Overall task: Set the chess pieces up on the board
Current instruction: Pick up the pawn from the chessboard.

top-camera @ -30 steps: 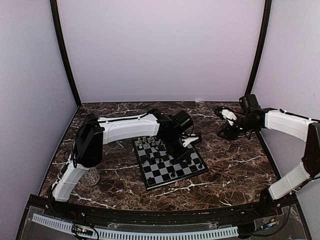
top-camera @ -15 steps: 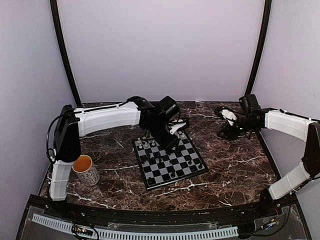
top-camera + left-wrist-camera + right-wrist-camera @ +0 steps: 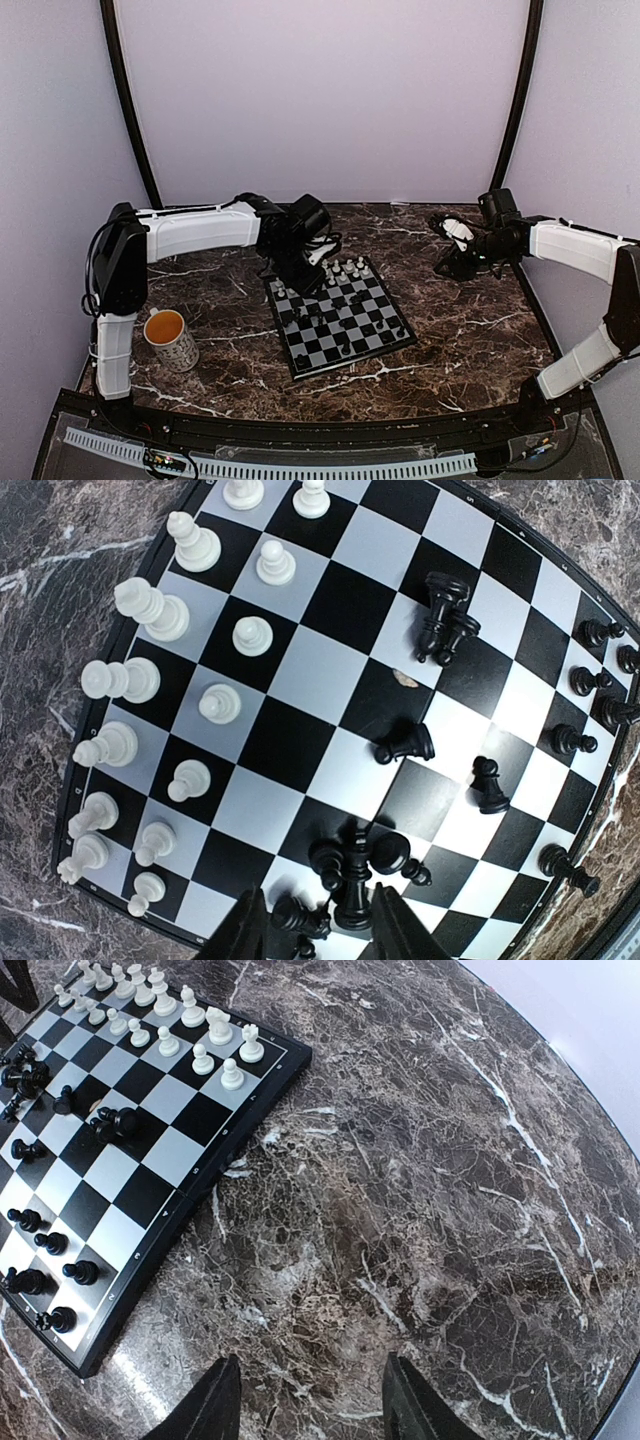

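Left gripper [image 3: 320,253], jaws apart and empty, hovers over the far-left corner of the small black-and-white checkered chessboard [image 3: 330,350]. Right gripper [image 3: 448,250] hangs far right. Left wrist: tiny white chess pieces [image 3: 133,680] stand ranked, while the black chess pieces [image 3: 352,880] are scattered, some toppled. Right wrist: jaws parted over the dark veined marble tabletop [image 3: 450,1210].

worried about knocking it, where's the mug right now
In the top view the mug stands on the near-left tabletop, beside the left arm's lower link and left of the chessboard.
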You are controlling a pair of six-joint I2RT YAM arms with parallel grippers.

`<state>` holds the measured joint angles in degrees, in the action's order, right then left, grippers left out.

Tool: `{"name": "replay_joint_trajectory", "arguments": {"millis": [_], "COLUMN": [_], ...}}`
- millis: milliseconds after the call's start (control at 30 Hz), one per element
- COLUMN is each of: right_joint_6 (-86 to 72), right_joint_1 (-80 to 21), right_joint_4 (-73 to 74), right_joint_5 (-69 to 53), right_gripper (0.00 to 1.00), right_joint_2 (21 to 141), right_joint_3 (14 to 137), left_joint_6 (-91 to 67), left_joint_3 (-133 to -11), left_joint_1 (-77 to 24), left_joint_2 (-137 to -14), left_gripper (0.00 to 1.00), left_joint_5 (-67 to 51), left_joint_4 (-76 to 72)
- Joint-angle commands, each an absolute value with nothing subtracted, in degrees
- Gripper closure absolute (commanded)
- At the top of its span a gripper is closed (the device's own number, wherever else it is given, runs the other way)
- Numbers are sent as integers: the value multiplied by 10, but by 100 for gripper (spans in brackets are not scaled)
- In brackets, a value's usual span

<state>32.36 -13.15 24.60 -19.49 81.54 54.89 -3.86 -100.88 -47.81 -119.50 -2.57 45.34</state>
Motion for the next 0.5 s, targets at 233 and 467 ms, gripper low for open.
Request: {"name": "replay_joint_trajectory", "arguments": {"millis": [233,467], "right_joint_6": [324,325], "right_joint_1": [-136,-136], "right_joint_4": [246,247], "right_joint_5": [-192,-193], "right_gripper": [51,51], "right_joint_2": [819,822], "right_joint_3": [551,551], "left_joint_6": [-46,-43], "left_joint_3": [-1007,-1010], "left_joint_1": [-476,-474], "left_joint_2": [-1217,-1231], "left_gripper": [68,72], "left_joint_5": [-36,-43], "left_joint_4": [458,465]}}
